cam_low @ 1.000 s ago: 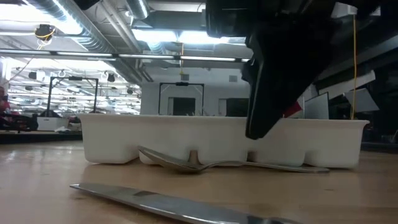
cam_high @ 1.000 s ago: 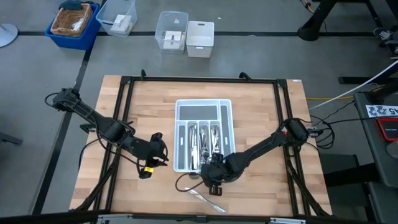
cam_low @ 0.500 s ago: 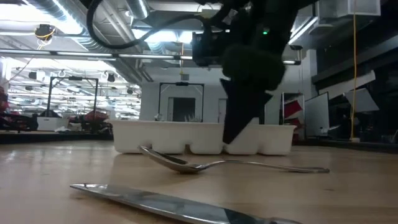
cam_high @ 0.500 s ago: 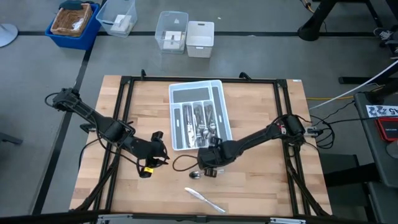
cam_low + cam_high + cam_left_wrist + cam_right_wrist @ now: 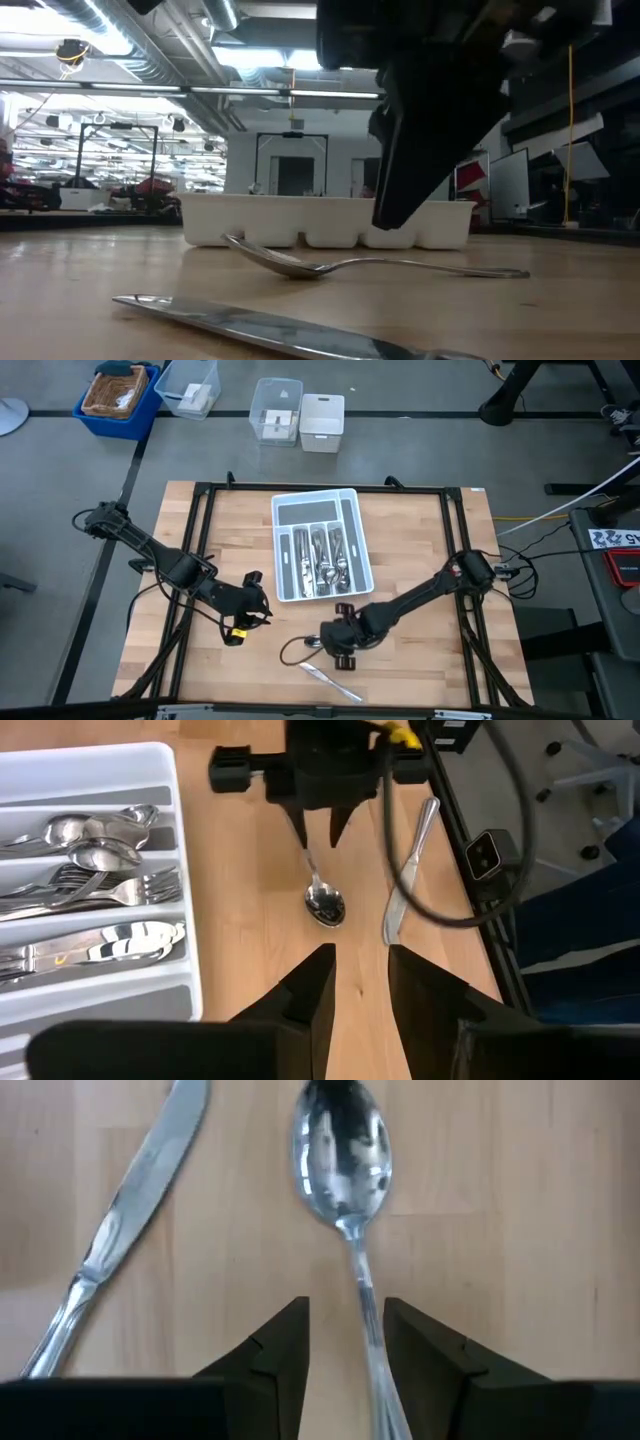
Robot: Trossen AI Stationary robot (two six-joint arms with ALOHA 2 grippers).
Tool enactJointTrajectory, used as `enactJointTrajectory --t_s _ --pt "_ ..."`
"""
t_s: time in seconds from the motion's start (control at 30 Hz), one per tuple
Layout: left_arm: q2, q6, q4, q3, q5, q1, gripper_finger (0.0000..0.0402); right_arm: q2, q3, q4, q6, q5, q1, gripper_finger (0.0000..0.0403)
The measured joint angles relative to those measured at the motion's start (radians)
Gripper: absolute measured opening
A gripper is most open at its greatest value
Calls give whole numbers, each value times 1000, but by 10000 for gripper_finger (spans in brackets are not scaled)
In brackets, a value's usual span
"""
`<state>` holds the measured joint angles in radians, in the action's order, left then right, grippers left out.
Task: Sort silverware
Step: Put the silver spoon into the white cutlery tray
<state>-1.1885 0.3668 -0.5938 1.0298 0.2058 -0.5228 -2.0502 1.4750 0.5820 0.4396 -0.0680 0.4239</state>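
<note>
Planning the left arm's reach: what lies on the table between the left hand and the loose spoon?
Nothing but bare wood. In the left wrist view, the tabletop between the left hand and the spoon is clear; the knife lies beside the spoon, off that line.

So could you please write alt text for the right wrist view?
The right claw hangs open over a spoon lying on the wooden table, its fingers either side of the handle. A knife lies beside the spoon.

Shiny silver spoon and knife gleaming beyond black fingers; white tray showing grey-lined slots; light wood table.
</note>
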Motion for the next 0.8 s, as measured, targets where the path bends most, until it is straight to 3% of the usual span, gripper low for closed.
enactJointTrajectory --t_s 0.23,0.43,0.8 --pt "0 7 0 0 0 0 85 -6 0 -2 0 -70 8 133" --pt "0 26 0 0 0 0 85 -52 0 -35 -2 9 8 133" --pt "1 27 3 0 0 -1 85 -108 6 -28 0 9 14 119"
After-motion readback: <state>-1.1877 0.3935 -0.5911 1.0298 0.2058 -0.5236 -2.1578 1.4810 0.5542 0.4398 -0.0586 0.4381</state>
